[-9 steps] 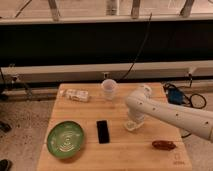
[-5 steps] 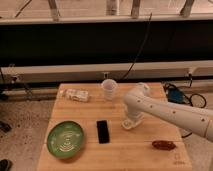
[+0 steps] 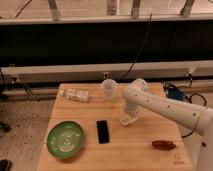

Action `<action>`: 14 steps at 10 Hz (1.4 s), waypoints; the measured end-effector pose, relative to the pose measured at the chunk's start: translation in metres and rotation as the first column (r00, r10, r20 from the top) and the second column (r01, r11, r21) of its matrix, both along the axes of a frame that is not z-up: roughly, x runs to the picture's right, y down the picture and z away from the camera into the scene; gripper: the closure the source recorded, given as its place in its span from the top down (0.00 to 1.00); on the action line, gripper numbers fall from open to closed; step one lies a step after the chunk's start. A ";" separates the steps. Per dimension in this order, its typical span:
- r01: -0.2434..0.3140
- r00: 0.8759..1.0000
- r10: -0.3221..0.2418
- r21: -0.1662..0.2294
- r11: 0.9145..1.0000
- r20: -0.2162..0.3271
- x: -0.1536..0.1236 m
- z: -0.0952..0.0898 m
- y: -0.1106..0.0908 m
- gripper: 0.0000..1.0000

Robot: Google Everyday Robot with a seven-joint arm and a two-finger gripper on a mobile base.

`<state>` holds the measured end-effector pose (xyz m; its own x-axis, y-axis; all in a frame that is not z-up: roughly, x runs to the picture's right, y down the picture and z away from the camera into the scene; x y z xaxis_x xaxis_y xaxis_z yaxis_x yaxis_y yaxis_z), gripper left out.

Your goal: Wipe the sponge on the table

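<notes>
I see gripper down on the table, pale sponge seemingly right under it, can't tell its grip state. Black slab just camera-left of it, cup behind it

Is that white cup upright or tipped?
Upright: the cup shows its rim on top. The gripper is down at the table, in front of it.

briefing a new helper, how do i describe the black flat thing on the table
On the wooden table, look between the green plate at front left and the gripper, down at the tabletop near the centre. The black flat rectangle lies there, the only black, straight-edged item.
</notes>
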<state>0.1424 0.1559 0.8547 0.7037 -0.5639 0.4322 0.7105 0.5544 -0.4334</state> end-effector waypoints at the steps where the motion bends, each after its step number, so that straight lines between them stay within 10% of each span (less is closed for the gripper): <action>1: -0.005 1.000 0.005 0.000 1.000 -0.004 0.001 0.005 -0.006 0.00; 8: -0.087 0.991 0.086 -0.001 0.996 -0.103 0.067 0.023 -0.028 0.00; 14: -0.090 0.991 0.086 -0.036 0.995 -0.099 0.101 -0.005 0.011 0.00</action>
